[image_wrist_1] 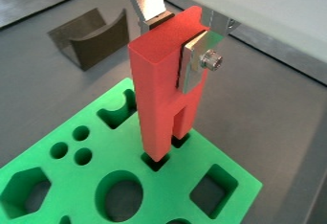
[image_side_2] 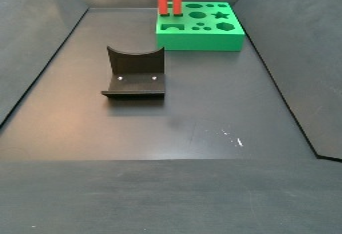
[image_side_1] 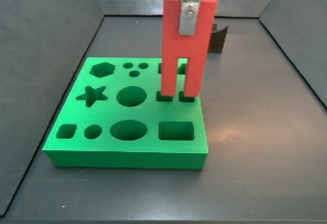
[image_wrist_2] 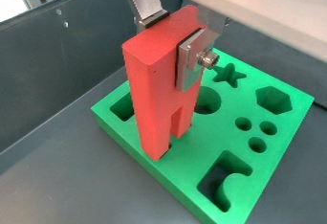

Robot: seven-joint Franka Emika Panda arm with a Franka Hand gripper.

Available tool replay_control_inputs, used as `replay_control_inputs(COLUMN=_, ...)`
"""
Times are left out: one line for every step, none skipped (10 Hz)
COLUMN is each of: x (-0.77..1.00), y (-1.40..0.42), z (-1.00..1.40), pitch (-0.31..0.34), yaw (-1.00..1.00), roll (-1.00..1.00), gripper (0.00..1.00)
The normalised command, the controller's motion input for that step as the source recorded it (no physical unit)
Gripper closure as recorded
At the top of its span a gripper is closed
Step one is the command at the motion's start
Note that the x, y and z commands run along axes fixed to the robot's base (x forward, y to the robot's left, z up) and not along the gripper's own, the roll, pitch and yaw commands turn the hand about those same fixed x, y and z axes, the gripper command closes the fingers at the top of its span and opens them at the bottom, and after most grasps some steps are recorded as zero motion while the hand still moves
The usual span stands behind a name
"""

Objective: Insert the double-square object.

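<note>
A dark grey floor (image_side_2: 174,128) ringed by low grey walls frames the scene, bare in front. Nearest the green block (image_side_1: 128,113), the fixture (image_side_2: 134,73) stands well apart. On the block, the gripper (image_side_1: 189,10) has its fingers clamped on the top of the red double-square object (image_side_1: 179,46), upright with both legs just above its twin square holes. A slight tilt could jam the legs against the hole edges
</note>
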Motion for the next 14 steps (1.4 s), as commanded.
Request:
replay_control_inputs(x=0.03, y=0.0, z=-0.05, pitch=0.02, yaw=-0.13, roll=0.08, gripper=1.0)
replay_control_inputs(x=0.0, y=0.0, z=-0.11, pitch=0.0, yaw=-0.03, roll=0.06, gripper=1.0)
replay_control_inputs(x=-0.05, y=0.0, z=-0.18, pitch=0.0, yaw=0.16, roll=0.0, gripper=1.0)
replay_control_inputs(x=-0.09, y=-0.03, z=-0.14, pitch=-0.049, yaw=0.27, roll=0.0, gripper=1.0)
replay_control_inputs(x=-0.04, y=-0.08, z=-0.12, pitch=-0.036, yaw=0.24, roll=0.0, gripper=1.0)
replay_control_inputs(x=0.0, y=-0.16, z=-0.13, pitch=-0.043, yaw=0.16, roll=-0.01, gripper=1.0)
replay_control_inputs(x=0.01, y=-0.18, z=-0.14, pitch=-0.03, yaw=0.08, roll=-0.01, gripper=1.0)
replay_control_inputs(x=0.0, y=-0.12, z=-0.21, pitch=-0.019, yaw=0.0, roll=0.0, gripper=1.0)
replay_control_inputs(x=0.01, y=-0.1, z=-0.24, pitch=-0.001, yaw=0.0, roll=0.0, gripper=1.0)
replay_control_inputs(x=0.14, y=-0.07, z=-0.32, pitch=0.0, yaw=-0.1, roll=0.06, gripper=1.0)
replay_control_inputs(x=0.16, y=0.0, z=-0.31, pitch=0.0, yaw=-0.13, roll=0.2, gripper=1.0)
replay_control_inputs(x=0.23, y=0.0, z=-0.34, pitch=0.0, yaw=-0.1, roll=0.19, gripper=1.0)
replay_control_inputs(x=0.21, y=0.0, z=-0.43, pitch=-0.007, yaw=-0.05, roll=0.17, gripper=1.0)
replay_control_inputs(x=0.12, y=0.0, z=-0.42, pitch=-0.01, yaw=-0.03, roll=0.15, gripper=1.0)
